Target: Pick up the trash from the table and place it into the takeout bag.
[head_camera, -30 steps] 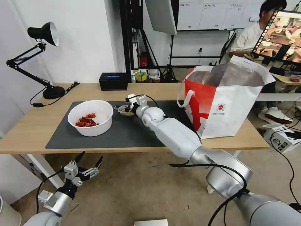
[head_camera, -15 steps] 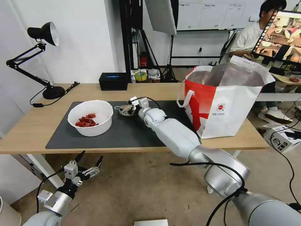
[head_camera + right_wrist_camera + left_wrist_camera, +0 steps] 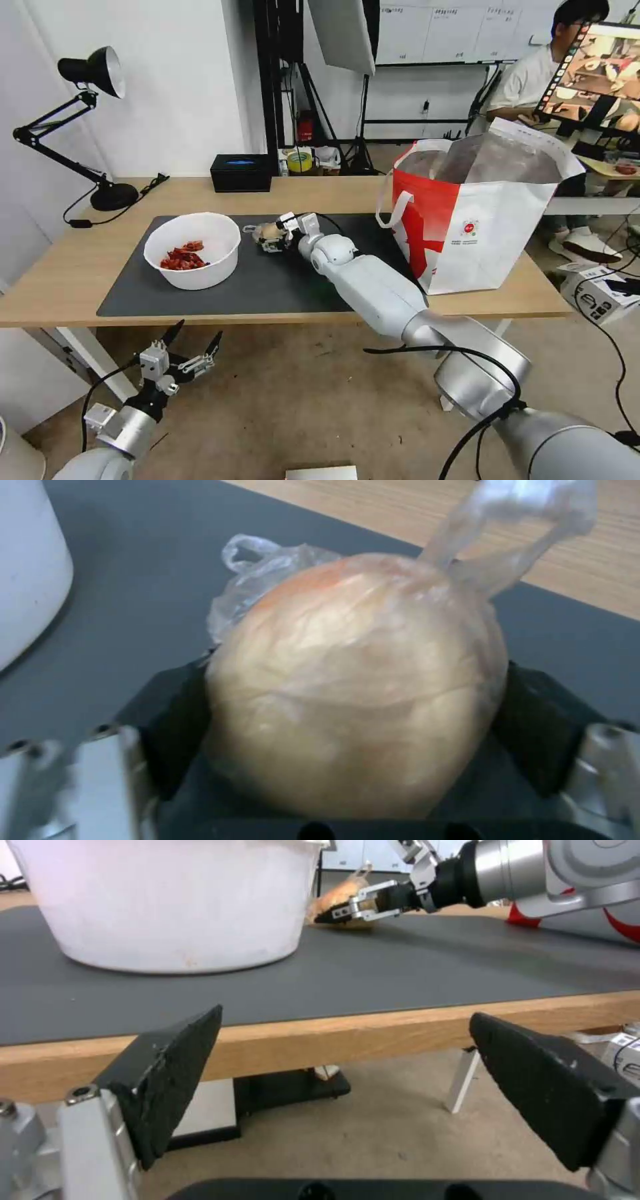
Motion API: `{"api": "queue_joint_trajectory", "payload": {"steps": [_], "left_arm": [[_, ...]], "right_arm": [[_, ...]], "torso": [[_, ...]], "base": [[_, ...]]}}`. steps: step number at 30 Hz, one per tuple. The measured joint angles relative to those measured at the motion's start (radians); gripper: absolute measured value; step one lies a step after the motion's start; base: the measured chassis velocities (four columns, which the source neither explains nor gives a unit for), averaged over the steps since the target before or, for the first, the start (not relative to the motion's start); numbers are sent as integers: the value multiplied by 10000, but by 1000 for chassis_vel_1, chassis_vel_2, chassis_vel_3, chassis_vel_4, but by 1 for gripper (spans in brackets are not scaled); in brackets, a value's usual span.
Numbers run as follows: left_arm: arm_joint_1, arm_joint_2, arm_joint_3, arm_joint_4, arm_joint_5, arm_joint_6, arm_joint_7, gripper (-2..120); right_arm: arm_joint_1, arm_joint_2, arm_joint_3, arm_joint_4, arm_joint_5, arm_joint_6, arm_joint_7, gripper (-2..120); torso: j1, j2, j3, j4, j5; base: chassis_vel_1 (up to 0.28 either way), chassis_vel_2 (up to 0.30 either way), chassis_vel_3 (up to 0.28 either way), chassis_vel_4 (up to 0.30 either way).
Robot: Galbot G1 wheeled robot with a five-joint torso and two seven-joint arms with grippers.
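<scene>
A white wall (image 3: 193, 87) is closing off the room behind the work area, and a worn beige floor (image 3: 293, 400) is spreading out below. A black articulated desk lamp (image 3: 80, 120) is standing near the far left corner of the worktop, its cord trailing along the wood. A black box (image 3: 241, 172) is sitting at the far edge. Behind it, black stands (image 3: 280, 73) are holding a tilted white panel (image 3: 341, 33). A lit monitor (image 3: 597, 73) is glowing at the far right, and a cardboard box (image 3: 603, 293) is lying on the floor beneath it.
</scene>
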Motion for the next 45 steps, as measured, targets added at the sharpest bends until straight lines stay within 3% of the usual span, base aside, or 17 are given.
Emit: {"api": "queue_joint_trajectory", "payload": {"steps": [8, 16, 22, 32, 37, 38, 40, 41, 44, 45], "left_arm": [[78, -13, -52, -39, 12, -18, 5, 100], [169, -70, -99, -118, 32, -42, 8, 100], [185, -98, -97, -154, 53, -56, 8, 100], [205, -89, -90, -228, 61, -55, 5, 100], [226, -87, -63, -314, 67, -34, -7, 100], [226, -87, -63, -314, 67, -34, -7, 100], [230, -90, -45, -348, 69, -29, -19, 100], [230, -90, -45, -348, 69, -29, -19, 100], [252, -92, -22, -377, 80, -28, -31, 100], [252, -92, -22, -377, 80, -28, -31, 100]], "right_arm": [[-5, -2, 3, -12, -144, 164, -76, 63], [-72, -20, 42, 14, -196, 186, -136, 28], [-178, -94, 71, 174, -201, 187, -136, 10], [-552, -906, 237, 1611, -178, 175, 202, 7], [-990, -2357, 276, 3672, 140, 175, 622, 7], [-990, -2357, 276, 3672, 140, 175, 622, 7], [-1471, -3231, 490, 5059, 390, 171, 802, 7], [-1471, -3231, 490, 5059, 390, 171, 802, 7], [-2240, -4188, 1014, 6920, 448, 265, 1002, 7], [-2240, -4188, 1014, 6920, 448, 265, 1002, 7]], "torso": [[0, 1, 0, 1, 0], [0, 1, 0, 1, 0], [0, 1, 0, 1, 0], [0, 1, 0, 3, 1], [0, 1, 0, 1, 2], [0, 1, 0, 1, 2], [0, 1, 0, -4, 4], [0, 1, 0, -4, 4], [0, 1, -1, -3, 4], [0, 1, -1, -3, 4]], "base": [[0, 0, 0, 0], [0, 0, 0, 0], [0, 0, 0, 0], [0, 0, 0, 0], [0, 0, 0, 0], [0, 0, 0, 0], [0, 0, 0, 0], [0, 0, 0, 0], [0, 0, 0, 0], [0, 0, 0, 0]]}}
